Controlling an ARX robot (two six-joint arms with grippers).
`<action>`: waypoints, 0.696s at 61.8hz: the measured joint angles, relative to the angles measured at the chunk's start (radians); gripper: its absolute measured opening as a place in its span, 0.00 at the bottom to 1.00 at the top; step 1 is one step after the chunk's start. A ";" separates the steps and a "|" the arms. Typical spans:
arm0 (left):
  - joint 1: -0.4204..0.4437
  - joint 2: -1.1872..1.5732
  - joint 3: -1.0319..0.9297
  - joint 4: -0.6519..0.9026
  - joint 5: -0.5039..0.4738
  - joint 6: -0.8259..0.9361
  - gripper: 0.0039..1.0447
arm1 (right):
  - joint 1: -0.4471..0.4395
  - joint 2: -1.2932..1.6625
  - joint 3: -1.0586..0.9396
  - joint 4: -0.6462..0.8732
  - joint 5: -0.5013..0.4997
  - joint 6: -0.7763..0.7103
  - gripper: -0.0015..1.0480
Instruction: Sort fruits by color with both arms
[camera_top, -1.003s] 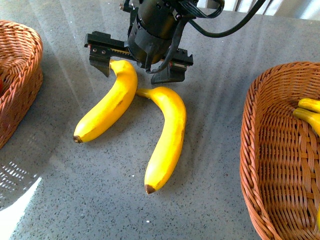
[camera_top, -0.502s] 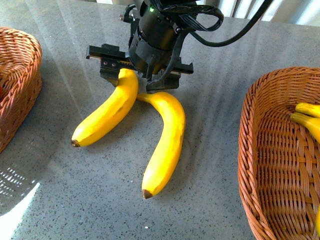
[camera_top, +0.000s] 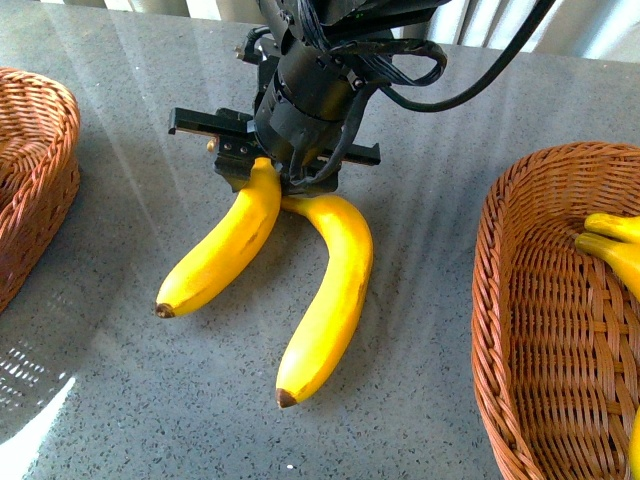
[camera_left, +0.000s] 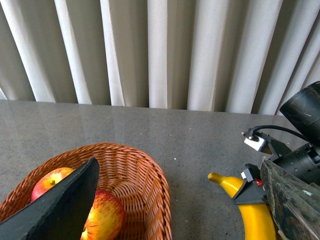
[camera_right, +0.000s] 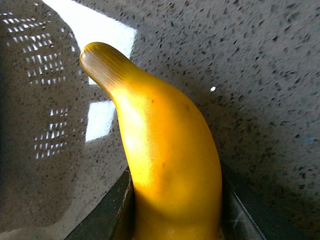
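Change: right claw (camera_top: 272, 175) has drawn in from a wide straddle to a clamp on the stem end of the left banana (camera_top: 225, 245); that banana's brown tip sits lower in the frame than a second ago.
Grip: narrow, both jaws pressed on the banana's neck just under the toothed rail (camera_top: 200, 122). The right wrist view shows yellow skin filling the gap, with a jaw edge tight on either side.
Held fruit: runs from upper centre to centre left of the front view, slanting down-left. The tip looks to rest on the table (camera_top: 130, 400); cannot tell whether the stem end is lifted.
Neighbour: second banana (camera_top: 335, 275), centre of frame, curves down to a brown tip at lower centre. Its stem end touches the held one under the claw.
Other arm: left claw (camera_left: 180, 162) wide, holding nothing, beside the left basket (camera_left: 150, 175).
Red fruit: two apples (camera_left: 50, 181) in the left basket, partly behind one jaw.
Right side: right basket (camera_top: 520, 330) cut by the frame edge, with more bananas (camera_top: 612, 235) inside at its far side.
Open room: bare table between the second banana and the right basket's rim, and between the left banana and the left basket. The lower left is bare, with a bright patch of light.
Edges: the table's far edge meets a pale curtain (camera_left: 160, 50).
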 joint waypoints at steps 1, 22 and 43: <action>0.000 0.000 0.000 0.000 0.000 0.000 0.91 | 0.000 -0.002 -0.006 0.005 -0.003 0.002 0.34; 0.000 0.000 0.000 0.000 0.000 0.000 0.91 | -0.082 -0.195 -0.177 0.125 -0.006 -0.062 0.34; 0.000 0.000 0.000 0.000 0.000 0.000 0.91 | -0.328 -0.588 -0.524 0.256 -0.096 -0.241 0.34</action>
